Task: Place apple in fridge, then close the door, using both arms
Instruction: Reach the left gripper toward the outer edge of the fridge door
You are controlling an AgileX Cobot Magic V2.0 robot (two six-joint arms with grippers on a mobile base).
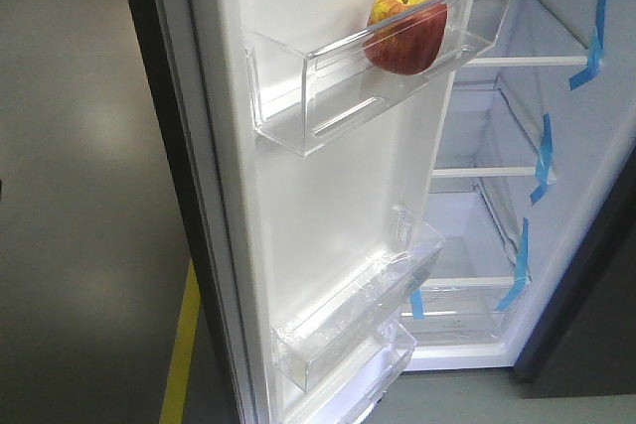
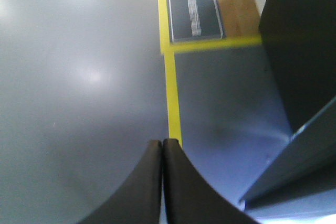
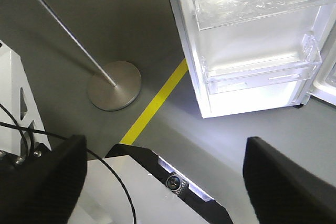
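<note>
Left hand (image 2: pixel 161 143): 2 curved black fingers pressed together with nothing between them. By judgement, this blunt form suits pushing.
Right hand (image 3: pixel 165 145): 2 black fingers spread wide and empty, facing the grey floor (image 3: pixel 131 14) near the door foot.
Tall white-lined door (image 1: pixel 328 215): stands wide open and is not yet shut. Its bottom edge is cut off.
Clear plastic upper door bin (image 1: pixel 318 96): its front wall retains the fruit.
Small round red-and-yellow apple (image 1: pixel 405 31): rests inside this bin, free of both hands, so placement appears done. Its lower half is seen only through plastic.
Dark grey fridge with white interior (image 1: pixel 586 146): white shelves (image 1: pixel 517 61) carry blue tape strips (image 1: pixel 596 37). The top is cut off.
Hidden: both arms are absent from the front view, and the hand-to-door gap cannot be told.
</note>
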